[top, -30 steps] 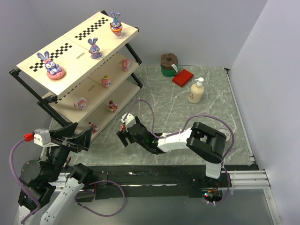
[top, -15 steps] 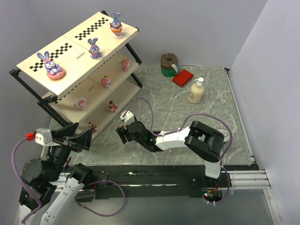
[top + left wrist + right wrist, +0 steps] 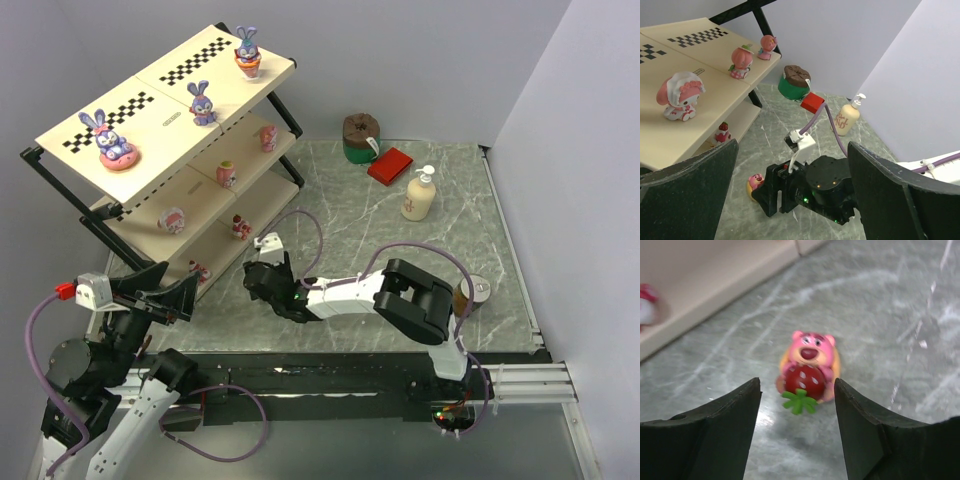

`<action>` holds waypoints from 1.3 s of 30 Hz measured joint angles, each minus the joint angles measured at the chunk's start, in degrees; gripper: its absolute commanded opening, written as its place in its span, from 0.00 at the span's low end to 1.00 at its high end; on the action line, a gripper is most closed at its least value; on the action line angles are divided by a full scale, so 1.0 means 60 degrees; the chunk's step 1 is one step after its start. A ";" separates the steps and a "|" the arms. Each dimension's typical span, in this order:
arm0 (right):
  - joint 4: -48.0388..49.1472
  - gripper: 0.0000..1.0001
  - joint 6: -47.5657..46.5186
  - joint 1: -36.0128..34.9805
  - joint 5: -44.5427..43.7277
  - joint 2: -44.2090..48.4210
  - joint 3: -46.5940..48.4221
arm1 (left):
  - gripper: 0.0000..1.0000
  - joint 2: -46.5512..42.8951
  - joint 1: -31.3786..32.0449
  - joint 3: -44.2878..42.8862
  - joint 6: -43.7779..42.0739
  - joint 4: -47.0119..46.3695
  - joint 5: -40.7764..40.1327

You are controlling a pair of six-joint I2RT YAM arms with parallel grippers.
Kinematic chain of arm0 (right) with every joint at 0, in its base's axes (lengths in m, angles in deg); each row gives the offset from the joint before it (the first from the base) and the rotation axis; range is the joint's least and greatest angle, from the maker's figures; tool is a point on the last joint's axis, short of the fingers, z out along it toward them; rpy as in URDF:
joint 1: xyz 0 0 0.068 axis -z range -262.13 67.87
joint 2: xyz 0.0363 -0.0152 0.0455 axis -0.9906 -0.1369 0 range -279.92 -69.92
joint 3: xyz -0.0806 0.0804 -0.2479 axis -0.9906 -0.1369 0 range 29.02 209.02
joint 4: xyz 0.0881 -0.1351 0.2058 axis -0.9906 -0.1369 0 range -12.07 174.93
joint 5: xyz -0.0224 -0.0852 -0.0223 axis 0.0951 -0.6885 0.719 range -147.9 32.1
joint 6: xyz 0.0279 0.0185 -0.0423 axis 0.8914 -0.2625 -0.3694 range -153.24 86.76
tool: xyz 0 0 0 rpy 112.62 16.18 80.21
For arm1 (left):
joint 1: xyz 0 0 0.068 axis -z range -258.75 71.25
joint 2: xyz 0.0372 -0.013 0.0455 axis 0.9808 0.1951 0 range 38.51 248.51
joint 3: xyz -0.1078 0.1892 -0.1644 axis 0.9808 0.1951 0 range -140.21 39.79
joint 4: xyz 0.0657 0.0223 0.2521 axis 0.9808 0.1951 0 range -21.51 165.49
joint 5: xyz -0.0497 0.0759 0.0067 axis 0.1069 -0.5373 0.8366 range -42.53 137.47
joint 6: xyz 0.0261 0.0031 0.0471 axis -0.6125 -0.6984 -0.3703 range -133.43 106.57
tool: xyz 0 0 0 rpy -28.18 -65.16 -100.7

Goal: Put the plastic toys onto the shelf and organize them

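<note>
1. Your left claw (image 3: 792, 146) hangs wide open and empty.
2. Your right claw (image 3: 797, 385) stands open with the pink bear toy (image 3: 810, 367) between its fingers on the tabletop (image 3: 400, 250), not squeezing yet.
3. The other toys (image 3: 203, 103) sit on the shelf (image 3: 170, 120); only the bear is left.
4. The shelf edge is close; open tabletop lies to your right.

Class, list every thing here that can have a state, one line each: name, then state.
Pink bear toy: standing upright on the table, between the right arm's jaws.
Right jaws: open, one on either side of the pink bear toy.
Left jaws: wide open, empty.
Pump bottle: upright.
Shelf: standing, toys on all three tiers.
</note>
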 measured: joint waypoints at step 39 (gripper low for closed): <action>0.0382 0.66 -0.0266 0.0313 -0.0357 -0.0164 0.0259 | 0.96 0.0000 0.0000 0.0007 0.0000 0.0000 0.0000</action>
